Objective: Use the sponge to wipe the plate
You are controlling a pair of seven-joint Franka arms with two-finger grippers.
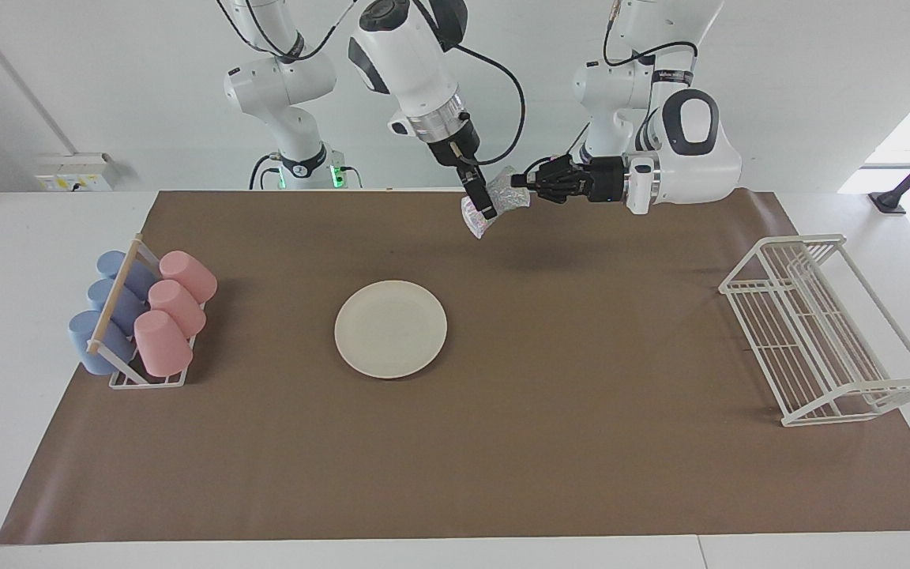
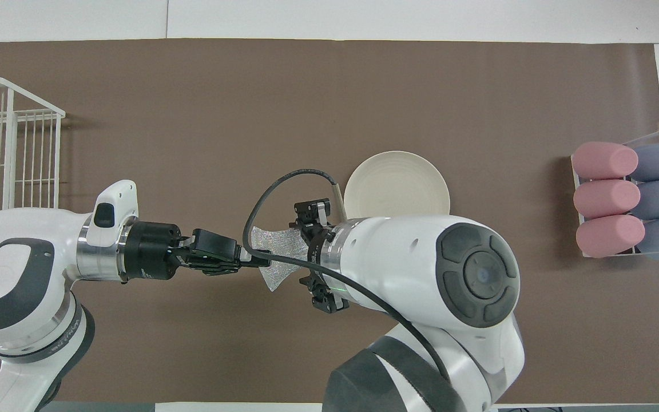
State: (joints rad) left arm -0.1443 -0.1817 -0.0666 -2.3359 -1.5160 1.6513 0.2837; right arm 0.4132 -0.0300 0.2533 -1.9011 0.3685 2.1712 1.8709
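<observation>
Here, the plate (image 1: 390, 329) lies on the table (image 1: 581, 474). The right gripper (image 1: 487, 212) straddles the sponge (image 1: 494, 207) in the air; its grip cannot be told. The left gripper (image 1: 520, 186), shut, pinches 1 end. The sponge looks light and soft: grasp mid-body.

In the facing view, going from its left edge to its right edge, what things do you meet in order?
Cup rack with blue and pink cups → plate → sponge, held up in the air between the right gripper and left gripper → white wire rack.
</observation>
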